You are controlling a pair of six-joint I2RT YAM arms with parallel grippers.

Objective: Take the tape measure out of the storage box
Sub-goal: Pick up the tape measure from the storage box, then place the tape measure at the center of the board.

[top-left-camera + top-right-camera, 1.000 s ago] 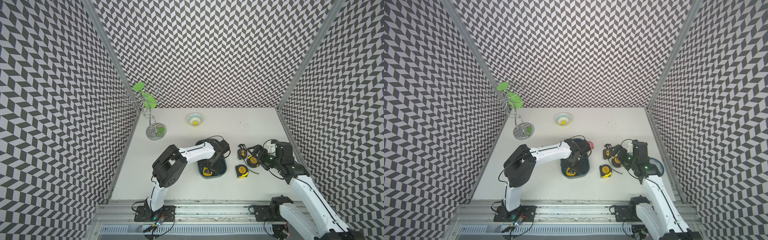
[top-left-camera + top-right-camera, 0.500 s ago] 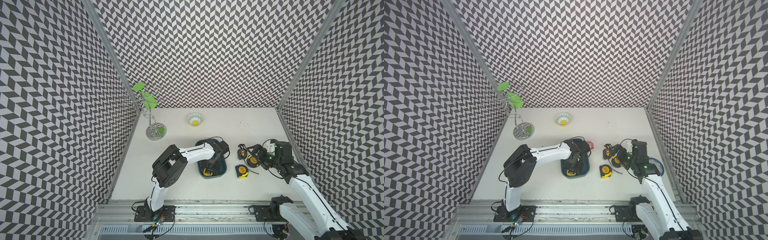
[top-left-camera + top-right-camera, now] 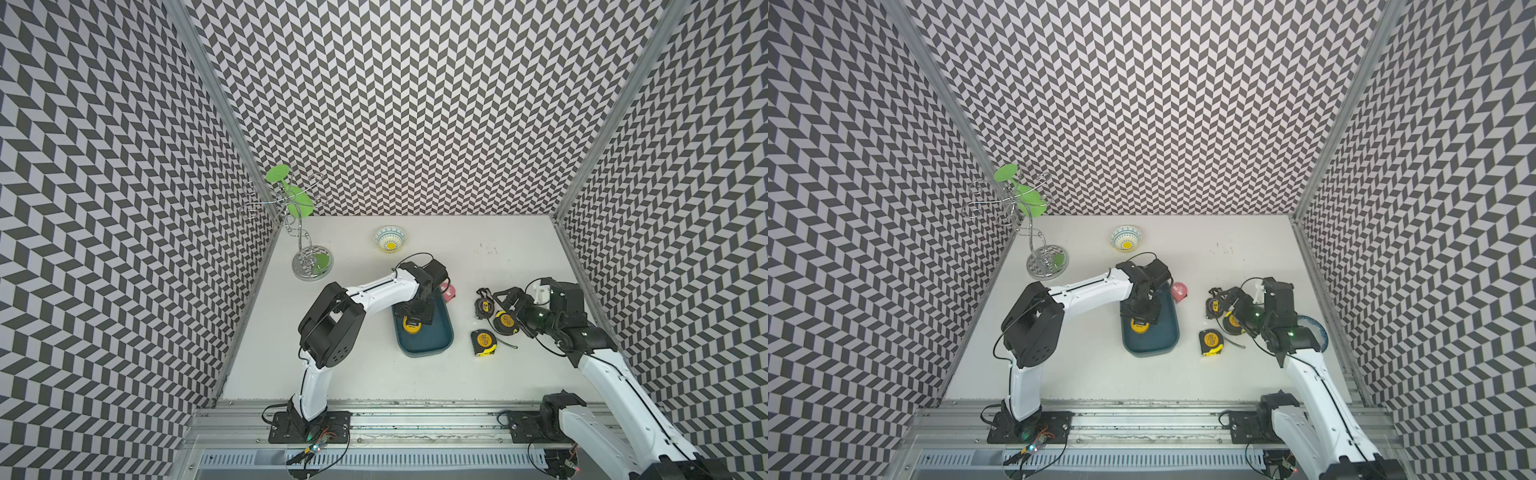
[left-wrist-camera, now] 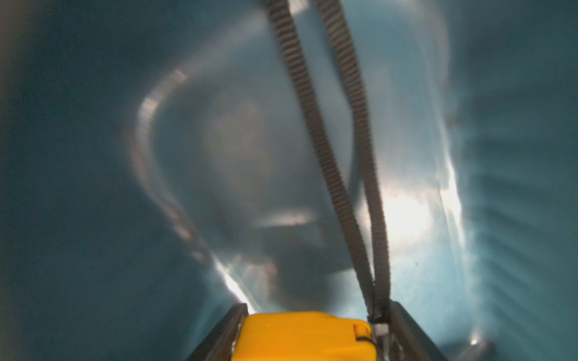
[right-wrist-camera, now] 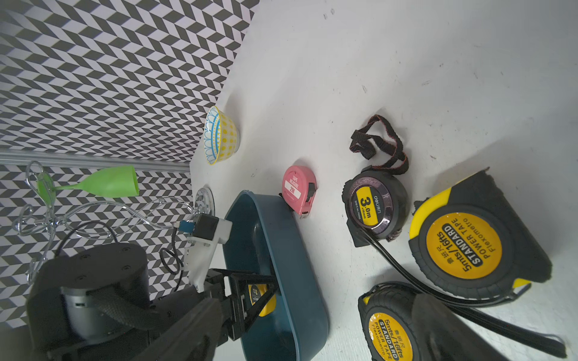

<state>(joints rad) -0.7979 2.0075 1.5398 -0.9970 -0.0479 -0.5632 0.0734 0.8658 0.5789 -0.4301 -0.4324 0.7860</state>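
- One tape measure point(image 3: 411, 327) lies in the storage box point(image 3: 434, 343). It is yellow, lies flat with its round label up, and sits directly between the fingers point(image 4: 223, 334) of the left hand point(image 3: 415, 313), below the rim.
- The left hand is clenched on it. In the left wrist view a finger presses each side of the yellow case, and nothing shows the case raised off the box floor.
- Its grey strap point(image 4: 328, 156) trails out ahead of the hand, looped over the box floor.
- The move turns on this: the case sits under the hand with box wall all round it, so the way out looks to be straight up, then over the long wall on the side facing the right hand. The box's long axis runs roughly across the left hand's reach.
- The left hand is much the nearer. The right hand point(image 3: 505, 301) hangs well beyond that wall, its jaws spread and gripping nothing, over the loose ones on the counter point(image 3: 374, 374).
- Four more are already out on the counter:
  - one pink tape measure point(image 5: 298, 189), just beside the box's far end
  - one black round tape measure point(image 5: 373, 203)
  - two yellow-and-black tape measures point(image 5: 466, 247) point(image 5: 391, 334), under the right hand
- That makes five in all, with two hands and one box.
- One patterned bowl point(image 3: 390, 240) and one wire stand point(image 3: 309, 264) sit well beyond the left hand and play no part in the lift.
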